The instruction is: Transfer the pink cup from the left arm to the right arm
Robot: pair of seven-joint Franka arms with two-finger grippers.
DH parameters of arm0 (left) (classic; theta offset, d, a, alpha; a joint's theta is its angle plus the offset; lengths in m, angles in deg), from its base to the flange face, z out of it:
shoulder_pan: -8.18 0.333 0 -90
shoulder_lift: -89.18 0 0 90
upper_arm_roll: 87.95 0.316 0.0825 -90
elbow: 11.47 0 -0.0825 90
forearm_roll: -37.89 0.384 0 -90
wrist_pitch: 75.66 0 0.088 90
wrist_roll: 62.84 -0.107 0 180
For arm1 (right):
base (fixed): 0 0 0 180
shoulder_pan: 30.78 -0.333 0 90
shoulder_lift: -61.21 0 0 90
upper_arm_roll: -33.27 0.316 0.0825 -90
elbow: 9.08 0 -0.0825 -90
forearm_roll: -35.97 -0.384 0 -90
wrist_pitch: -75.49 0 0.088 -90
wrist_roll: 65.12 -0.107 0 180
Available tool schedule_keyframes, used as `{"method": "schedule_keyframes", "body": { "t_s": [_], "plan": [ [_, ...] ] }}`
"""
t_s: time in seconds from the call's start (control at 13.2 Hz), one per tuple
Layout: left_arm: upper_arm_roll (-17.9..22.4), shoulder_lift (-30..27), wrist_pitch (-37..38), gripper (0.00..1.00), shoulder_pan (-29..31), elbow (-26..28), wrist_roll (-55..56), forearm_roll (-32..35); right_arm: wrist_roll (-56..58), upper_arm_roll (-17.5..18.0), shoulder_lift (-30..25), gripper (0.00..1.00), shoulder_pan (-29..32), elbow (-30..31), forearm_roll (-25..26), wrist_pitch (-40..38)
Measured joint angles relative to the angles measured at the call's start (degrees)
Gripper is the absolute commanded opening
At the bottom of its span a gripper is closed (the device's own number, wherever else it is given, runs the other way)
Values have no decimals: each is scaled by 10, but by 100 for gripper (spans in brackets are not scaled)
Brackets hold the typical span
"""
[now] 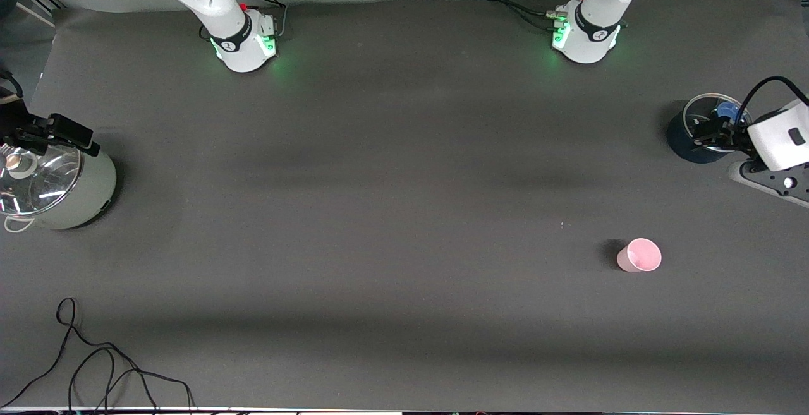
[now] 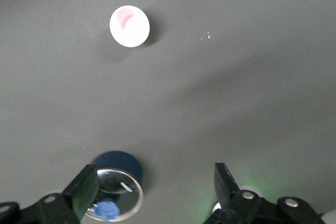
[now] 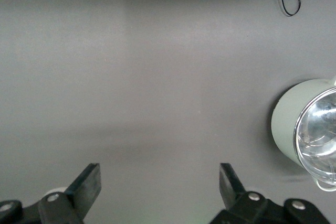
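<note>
Cable (image 1: 95,364) is looped at the table's nearest edge, toward the right arm's end, well apart from everything else. Next nearest is the cup (image 1: 639,255), standing upright with its mouth up on the bare cloth (image 1: 392,213), toward the left arm's end. It is touched by nothing, so no grasp has been made and the handover is judged not yet begun.

Left gripper (image 1: 711,134) is held up over the blue pot (image 1: 695,143), with both fingers spread wide and nothing between them. From there the cup lies well apart, nearer the front camera; in the left wrist view it (image 2: 129,26) is seen from above as a pale disc, with open cloth all around it. A descent from above is judged to be unobstructed, with the pot the only thing to clear.

Right gripper (image 1: 60,134) waits over the grey pot (image 1: 69,194) at the right arm's end, also spread wide and empty (image 3: 157,187). Between the 2 grippers a wide stretch of open cloth is left, judged ample for the meeting. Both pots sit close to the table's ends, so little room is left outward of either gripper.
</note>
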Motion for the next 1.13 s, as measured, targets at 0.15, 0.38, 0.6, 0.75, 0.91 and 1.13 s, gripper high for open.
{"method": "schedule_keyframes", "body": {
  "t_s": [0.15, 0.38, 0.6, 0.75, 0.91, 1.13],
  "plan": [
    [0, 13, -23, 98, 23, 0, -90, -3, 0, 1, -1, 100, 0, -3, 0, 0],
    [1, 40, -66, 95, 67, 0, -229, -49, 0, 5, -1, 100, 0, -5, 0, 0],
    [1, 86, -129, 92, 110, 0, -398, -116, 0, 6, -1, 100, -1, -5, 0, -1],
    [1, 117, -158, 93, 124, 0, -489, -143, 0, 9, -1, 100, -6, -5, 0, -1],
    [1, 142, -170, 93, 139, 0, -566, -172, 0, 10, -1, 100, -8, -4, 0, -1],
    [2, 199, -180, 90, 179, 1, -702, -248, 0, 11, -1, 100, -8, -4, 0, -5]
  ]
}}
